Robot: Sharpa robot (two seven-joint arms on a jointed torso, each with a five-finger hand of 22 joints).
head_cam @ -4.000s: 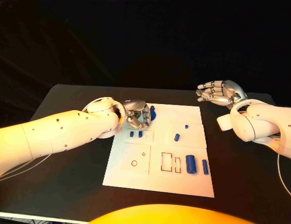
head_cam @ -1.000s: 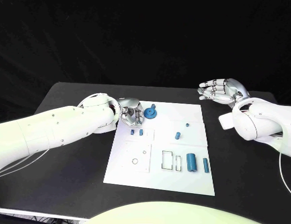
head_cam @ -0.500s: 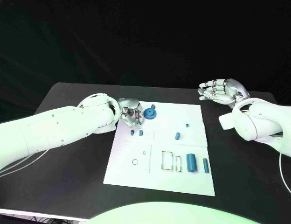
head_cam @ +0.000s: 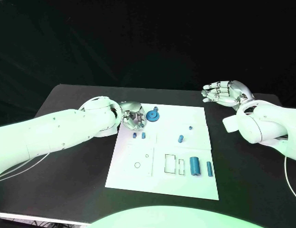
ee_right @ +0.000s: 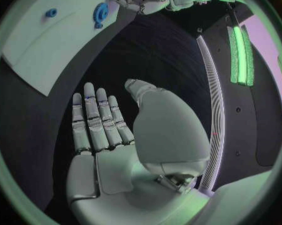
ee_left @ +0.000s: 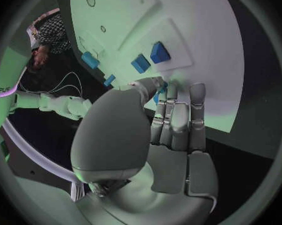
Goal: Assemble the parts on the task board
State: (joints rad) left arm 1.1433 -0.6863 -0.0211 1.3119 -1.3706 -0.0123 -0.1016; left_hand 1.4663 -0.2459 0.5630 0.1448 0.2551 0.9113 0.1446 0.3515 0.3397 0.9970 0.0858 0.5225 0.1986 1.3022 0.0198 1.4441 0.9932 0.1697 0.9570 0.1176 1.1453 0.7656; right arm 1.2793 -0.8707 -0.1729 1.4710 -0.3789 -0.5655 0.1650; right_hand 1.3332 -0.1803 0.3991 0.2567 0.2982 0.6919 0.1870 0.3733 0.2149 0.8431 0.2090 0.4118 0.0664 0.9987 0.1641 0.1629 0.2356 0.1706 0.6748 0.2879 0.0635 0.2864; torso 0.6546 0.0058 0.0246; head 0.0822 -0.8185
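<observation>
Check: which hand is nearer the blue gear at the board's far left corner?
Left. The left hand is right beside the blue gear, fingers at its edge. The right hand hovers off the task board, past its far right corner.

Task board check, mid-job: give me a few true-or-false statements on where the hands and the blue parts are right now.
1. The left hand is at the far left corner of the task board, beside the blue gear. True.
2. The right hand holds a blue part. False: its fingers are spread, nothing in them, and it hangs above the black table off the board.
3. The blue gear lies at the board's near edge. False: it sits at the far edge.
4. A large blue cylinder lies near the board's near right corner. True.
5. Two small blue pieces sit side by side on the board's left half. True.
</observation>
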